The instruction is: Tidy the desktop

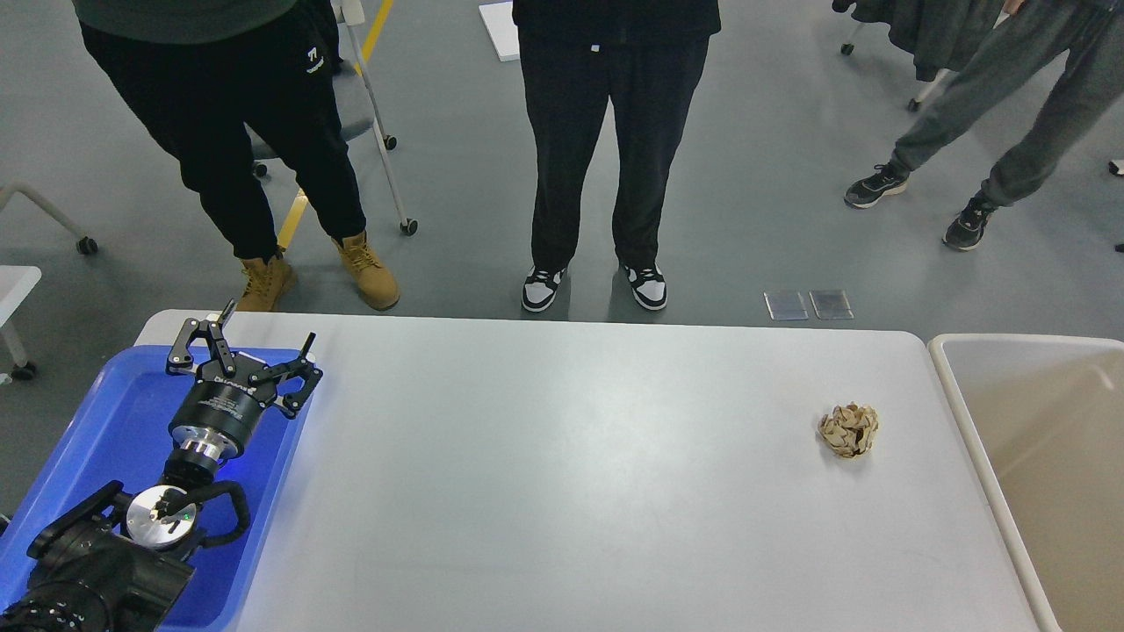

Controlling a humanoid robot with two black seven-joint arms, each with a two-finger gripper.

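Hovering spread-fingered over the blue tray, your left gripper sits far left of the paper wad across the bench.

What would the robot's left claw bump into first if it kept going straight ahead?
Probably nothing on the table. The open left gripper points past the blue tray's far edge toward the tan boots; depth is unclear.

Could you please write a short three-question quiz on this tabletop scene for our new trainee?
1. True or false: the crumpled paper ball lies inside the beige bin.
2. Over which object does the left gripper hover? A) blue tray B) beige bin C) bare desktop
3. Fill in: the left gripper's fingers are spread ____.

Key:
1. False; it lies on the desktop, near the bin.
2. A.
3. Open.
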